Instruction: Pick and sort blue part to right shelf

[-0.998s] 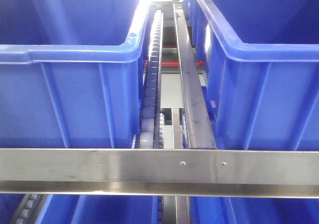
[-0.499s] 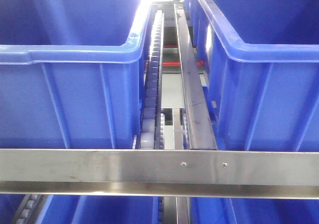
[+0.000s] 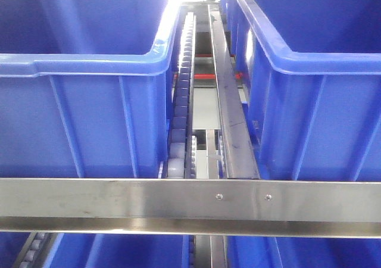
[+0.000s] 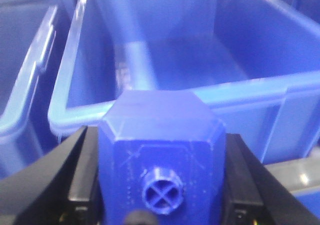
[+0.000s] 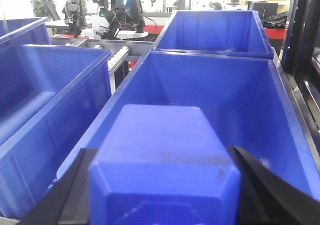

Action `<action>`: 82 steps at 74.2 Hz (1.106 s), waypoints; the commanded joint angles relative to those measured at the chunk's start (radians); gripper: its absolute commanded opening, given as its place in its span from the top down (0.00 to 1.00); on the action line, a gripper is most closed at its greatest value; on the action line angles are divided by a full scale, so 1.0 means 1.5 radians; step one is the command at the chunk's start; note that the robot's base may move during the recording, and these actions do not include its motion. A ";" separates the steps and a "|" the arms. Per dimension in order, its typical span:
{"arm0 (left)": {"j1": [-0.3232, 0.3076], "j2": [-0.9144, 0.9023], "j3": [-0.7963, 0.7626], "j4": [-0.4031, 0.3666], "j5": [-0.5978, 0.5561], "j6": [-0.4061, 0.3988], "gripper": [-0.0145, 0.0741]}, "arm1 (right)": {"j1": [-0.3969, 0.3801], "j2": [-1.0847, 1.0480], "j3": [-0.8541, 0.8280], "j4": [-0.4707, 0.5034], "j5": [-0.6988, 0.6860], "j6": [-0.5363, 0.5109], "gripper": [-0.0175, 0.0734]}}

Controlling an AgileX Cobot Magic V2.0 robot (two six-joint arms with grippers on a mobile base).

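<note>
- blue part (image 5: 162, 155): pinched by the R pincer (image 5: 162, 187), black fingers (image 5: 252, 185) pressed on its two sides. It hangs at the near end of the long blue bin (image 5: 225, 95); the bin's near rim is hidden behind it.
- second blue part (image 4: 162, 150), w/ a cross-stub on its face, is pinched the same way by the L pincer (image 4: 160, 180), just short of the near rim of another bin (image 4: 250, 92).
- Risk 1, early drop: neither part looks fully past its bin's rim. Letting go here could land it on the rim, from where it may bounce out over the shelf's front edge.
- Risk 2, wrong bin: several look-alike blue bins sit side by side. Nothing marks which one is the "right shelf" target, so a small sideways error means a mis-sort.
- Risk 3, gap: the roller track (image 3: 181, 101) runs between the left bin (image 3: 83, 65) and right bin (image 3: 309, 59). A part knocked sideways could fall in there and jam.
- Risk 4, slip: the grip is on smooth flat faces only, so a jerk could twist the part loose.
- Risk 5, contact: going lower may clip a finger on a rim or on the steel rail (image 3: 119, 199) along the shelf's front edge.
- Risk 6, blind spot: the front cam shows no arm at all and the L wrist view is blurry, so clearance can't be checked.
- Risk 7: both arms are loaded; if both head for the right side they may clash.
</note>
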 commanded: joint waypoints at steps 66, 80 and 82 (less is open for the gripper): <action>0.000 0.876 -0.548 -0.113 -0.067 -0.005 0.62 | -0.002 0.012 -0.018 -0.005 -0.072 0.000 0.57; 0.000 1.024 -0.644 -0.121 -0.042 -0.005 0.62 | -0.002 0.012 -0.018 -0.005 -0.071 0.000 0.57; 0.000 1.040 -0.654 -0.121 -0.041 -0.005 0.62 | -0.002 0.012 -0.018 -0.005 -0.071 0.000 0.57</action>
